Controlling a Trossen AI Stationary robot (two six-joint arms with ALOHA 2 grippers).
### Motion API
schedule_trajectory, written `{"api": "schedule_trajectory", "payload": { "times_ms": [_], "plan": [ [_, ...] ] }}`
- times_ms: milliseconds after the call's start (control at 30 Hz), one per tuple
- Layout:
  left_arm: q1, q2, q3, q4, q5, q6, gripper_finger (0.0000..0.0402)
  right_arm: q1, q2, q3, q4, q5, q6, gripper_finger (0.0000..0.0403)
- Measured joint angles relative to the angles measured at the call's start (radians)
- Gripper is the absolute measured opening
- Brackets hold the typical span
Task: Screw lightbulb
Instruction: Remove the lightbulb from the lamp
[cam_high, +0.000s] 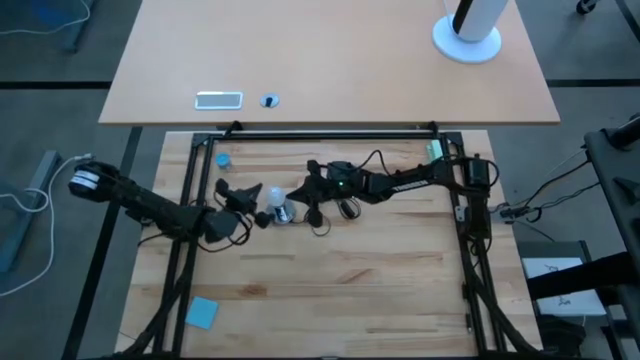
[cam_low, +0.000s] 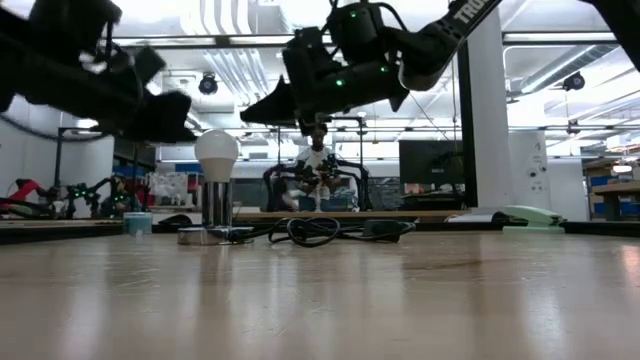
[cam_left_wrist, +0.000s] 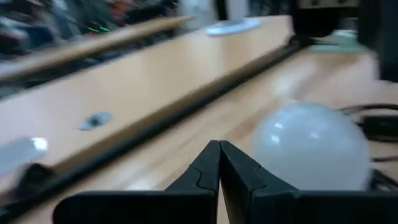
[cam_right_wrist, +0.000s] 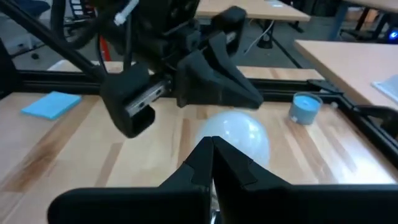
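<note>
Upright, the lightbulb (cam_low: 217, 154) stands in its silver socket (cam_low: 216, 217) on the wooden table (cam_high: 380, 280), between both arms. Neither touches it: the left gripper (cam_left_wrist: 219, 163) and the right gripper (cam_right_wrist: 212, 157) hover beside it, fingertips clenched together, empty.

From above I get even, fairly bright light on the desk (cam_high: 350, 270) with only soft shadows. In the low view, ceiling glare along the top leaves both arms as dark silhouettes, while the lightbulb (cam_low: 216, 155) shines white. My left wrist view is smeared, its upper left background wholly out of focus.
</note>
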Motion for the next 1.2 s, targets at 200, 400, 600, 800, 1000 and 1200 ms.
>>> {"api": "schedule_trajectory", "payload": {
  "times_ms": [200, 400, 600, 800, 1000, 1200],
  "plan": [
    [0.022, 0.004, -0.01, 0.018, 0.077, 0.046, 0.0, 0.0, 0.012, 0.016, 0.009, 0.005, -0.013, 0.0002],
    [0.053, 0.005, -0.009, 0.019, 0.121, 0.075, 0.0, -0.001, 0.013, 0.02, 0.004, 0.023, -0.016, 0.0002],
    [0.055, 0.011, -0.009, 0.025, 0.129, 0.039, 0.0, 0.002, 0.013, 0.02, 0.008, -0.008, 0.001, 0.0002],
    [0.055, 0.018, -0.009, 0.036, 0.143, 0.014, 0.0, 0.017, 0.089, 0.03, 0.056, -0.004, 0.006, 0.0002],
    [0.055, 0.023, -0.009, 0.045, 0.169, 0.004, 0.0, 0.02, 0.11, 0.049, 0.06, -0.002, -0.003, 0.0002],
    [0.055, 0.027, -0.009, 0.045, 0.173, -0.006, 0.0, 0.02, 0.11, 0.056, 0.057, 0.044, -0.019, 0.0002]
  ]
}}
